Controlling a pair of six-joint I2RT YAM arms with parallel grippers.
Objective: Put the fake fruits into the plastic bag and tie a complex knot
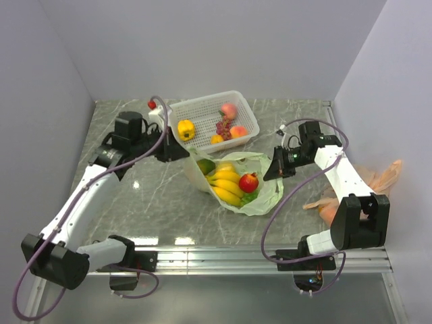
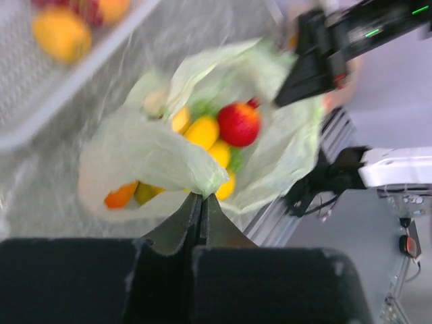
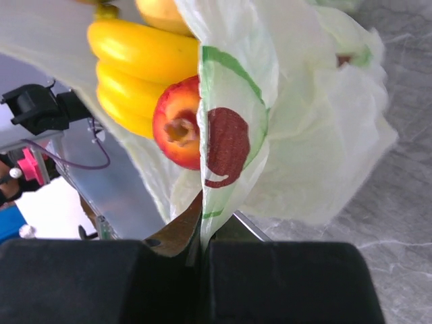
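Plastic bag (image 1: 267,193) rim inside left end effector (image 2: 200,204) and right end effector (image 3: 202,219)

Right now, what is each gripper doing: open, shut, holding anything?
Left gripper: shut on the near edge of the plastic bag.
Right gripper: shut on the bag's opposite edge.
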